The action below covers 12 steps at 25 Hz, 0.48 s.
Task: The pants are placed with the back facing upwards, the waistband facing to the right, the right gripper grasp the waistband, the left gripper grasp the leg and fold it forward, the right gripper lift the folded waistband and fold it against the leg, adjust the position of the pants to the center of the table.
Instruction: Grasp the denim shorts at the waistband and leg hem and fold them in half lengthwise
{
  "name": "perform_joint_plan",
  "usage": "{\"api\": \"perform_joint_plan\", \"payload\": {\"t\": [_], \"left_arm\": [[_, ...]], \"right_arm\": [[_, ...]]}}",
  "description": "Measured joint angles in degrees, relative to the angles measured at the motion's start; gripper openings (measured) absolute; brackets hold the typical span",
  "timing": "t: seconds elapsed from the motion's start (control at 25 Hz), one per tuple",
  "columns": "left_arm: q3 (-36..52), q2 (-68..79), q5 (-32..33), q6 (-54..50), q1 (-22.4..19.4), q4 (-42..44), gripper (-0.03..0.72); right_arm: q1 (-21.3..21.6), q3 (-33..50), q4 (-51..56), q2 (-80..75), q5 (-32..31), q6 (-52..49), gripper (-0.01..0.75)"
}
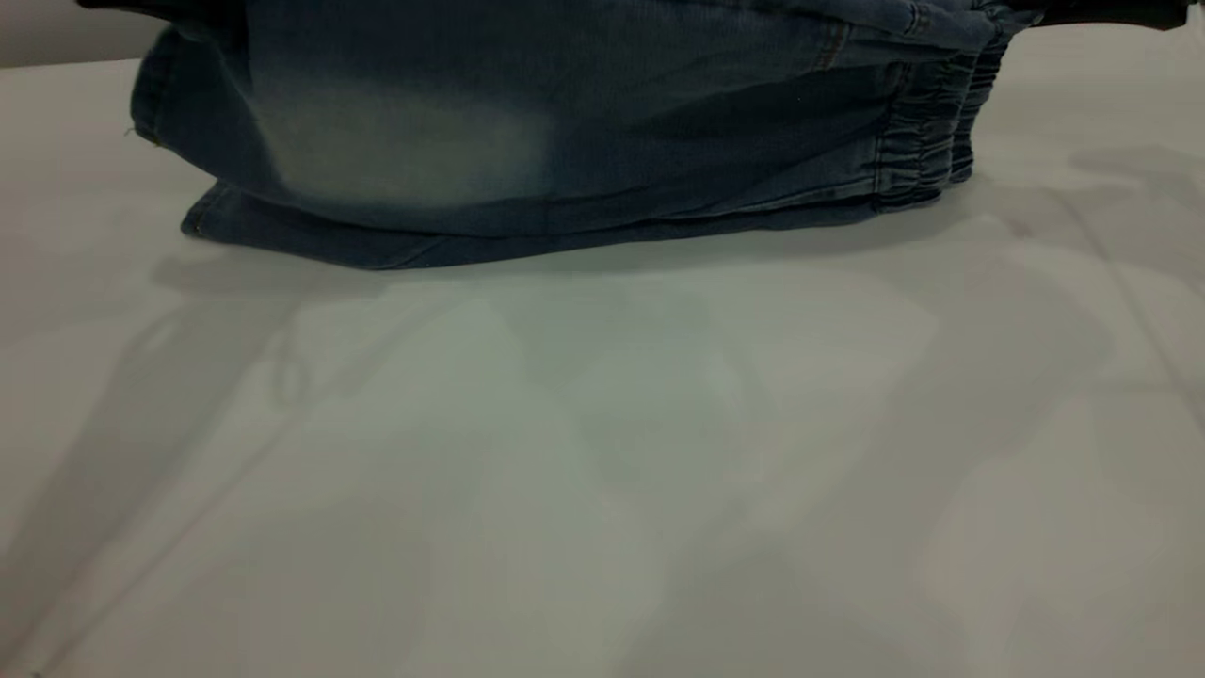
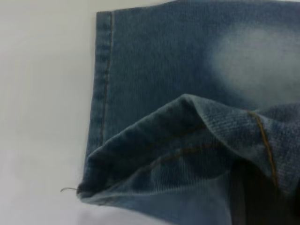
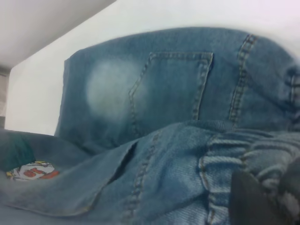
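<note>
A: Where are the pants [image 1: 565,141] now?

B: They are on the white bench [image 1: 602,471], at its far side in the exterior view. The upper layer is raised from the bench and the lower edge lies flat on it. The elastic waistband [image 1: 927,132] is at the right, and the leg hem [image 1: 155,104] is at the left.

A: What does the left gripper do?

B: In the left wrist view I see a raised fold of the leg [image 2: 187,154] above the flat denim. A dark shape is at the corner, and the left fingers are pinching the cloth.

A: And the right one?

B: The right wrist view shows the back pocket [image 3: 173,89] and the gathered waistband close to the camera. A dark part of the right gripper [image 3: 255,201] touches it. Its fingers are also pinching the cloth.
</note>
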State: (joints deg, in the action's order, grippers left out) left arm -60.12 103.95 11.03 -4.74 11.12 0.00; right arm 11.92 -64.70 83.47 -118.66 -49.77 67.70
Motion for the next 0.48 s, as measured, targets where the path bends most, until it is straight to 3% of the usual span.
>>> {"api": "perform_joint_plan", "payload": {"t": [0.48], "left_arm": [[-10.3, 12.4, -0.1, 0.0, -0.2, 0.5, 0.096]], "right_arm": [[-1.1, -8.6, -2.2, -9.0, -1.2, 0.6, 0.027]]}}
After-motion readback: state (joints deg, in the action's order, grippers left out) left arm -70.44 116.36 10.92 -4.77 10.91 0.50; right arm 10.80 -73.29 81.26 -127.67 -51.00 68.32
